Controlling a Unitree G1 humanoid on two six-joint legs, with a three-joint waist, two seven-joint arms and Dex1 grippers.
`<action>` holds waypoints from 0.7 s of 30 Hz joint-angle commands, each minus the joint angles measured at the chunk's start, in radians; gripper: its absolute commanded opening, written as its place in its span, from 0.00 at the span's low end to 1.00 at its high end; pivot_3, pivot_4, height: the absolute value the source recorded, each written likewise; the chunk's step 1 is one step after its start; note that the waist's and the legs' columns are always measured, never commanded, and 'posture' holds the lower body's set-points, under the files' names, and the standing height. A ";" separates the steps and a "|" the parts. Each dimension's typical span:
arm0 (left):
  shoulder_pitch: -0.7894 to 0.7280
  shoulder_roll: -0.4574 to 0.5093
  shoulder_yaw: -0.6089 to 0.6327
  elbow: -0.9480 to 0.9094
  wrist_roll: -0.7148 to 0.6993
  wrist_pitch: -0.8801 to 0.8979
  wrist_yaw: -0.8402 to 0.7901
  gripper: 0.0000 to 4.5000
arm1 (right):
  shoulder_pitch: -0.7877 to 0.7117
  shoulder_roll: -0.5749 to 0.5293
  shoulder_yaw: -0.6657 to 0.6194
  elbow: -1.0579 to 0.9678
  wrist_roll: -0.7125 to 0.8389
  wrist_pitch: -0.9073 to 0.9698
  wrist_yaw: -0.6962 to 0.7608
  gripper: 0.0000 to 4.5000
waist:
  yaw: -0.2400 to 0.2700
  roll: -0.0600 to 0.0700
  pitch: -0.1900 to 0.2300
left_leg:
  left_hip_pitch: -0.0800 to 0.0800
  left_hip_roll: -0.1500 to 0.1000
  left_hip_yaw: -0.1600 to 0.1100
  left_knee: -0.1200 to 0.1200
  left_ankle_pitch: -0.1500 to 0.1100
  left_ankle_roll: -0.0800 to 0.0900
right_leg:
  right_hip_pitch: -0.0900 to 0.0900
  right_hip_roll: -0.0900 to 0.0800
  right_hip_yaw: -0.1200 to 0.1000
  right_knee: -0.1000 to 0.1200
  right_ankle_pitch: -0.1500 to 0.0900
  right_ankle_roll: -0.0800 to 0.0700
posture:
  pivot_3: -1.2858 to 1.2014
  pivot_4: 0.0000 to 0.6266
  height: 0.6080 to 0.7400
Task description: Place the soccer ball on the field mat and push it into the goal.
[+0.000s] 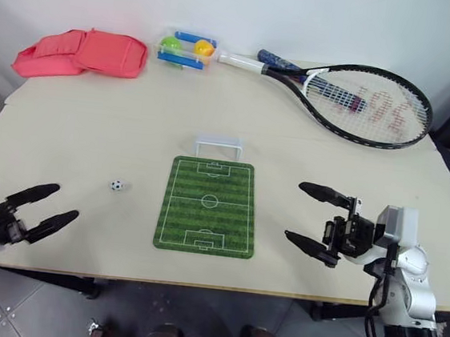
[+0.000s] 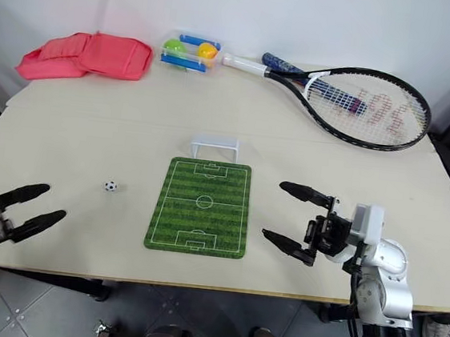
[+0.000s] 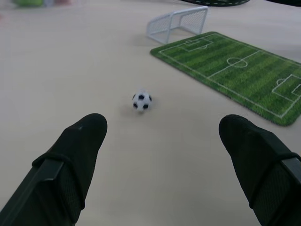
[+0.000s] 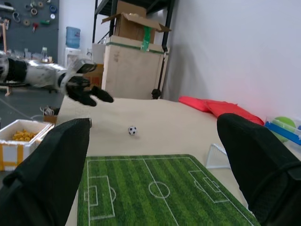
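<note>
Ball (image 1: pixel 117 184) sits on the bare surface (image 1: pixel 92 130), off the mat (image 1: pixel 207 206), about half a mat's width from its left edge and well short of the goal (image 1: pixel 218 146), which stands at the mat's far end touching or nearly touching it. Ball not yet picked up, so the task looks barely started. Left gripper (image 1: pixel 48 206) hovers at the near left corner, jaws wide, nothing between them, pointed roughly at the ball with clear surface in between. Right gripper (image 1: pixel 316 218) hangs just right of the mat, jaws also wide and empty, pointing left across it. Risks as I judge them: the ball is tiny and round, so wide jaws closing off-centre could squirt it away or roll it off the near edge; the black fingers (image 3: pixel 75 141) look thick against it, so a pinch may slip. If set down on the mat it may roll before the push. A push off-line could miss the narrow goal mouth or knock the light frame over. Clutter is all far back and out of the way: tennis racket (image 1: pixel 361 102), red pouch (image 1: pixel 84 53), clear box (image 1: pixel 186 50) with green and orange balls. Nothing blocks the path from ball to mat to goal.
</note>
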 commanded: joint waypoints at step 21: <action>-0.401 -0.091 -0.225 0.417 0.231 -0.123 0.090 0.42 | 0.050 0.030 -0.016 -0.048 -0.041 -0.056 -0.063 1.00 | -0.002 0.000 0.000 | -0.001 0.000 0.002 0.004 -0.001 0.001 | 0.000 0.000 0.001 0.001 0.000 0.001 | 0.52 0.24 1.00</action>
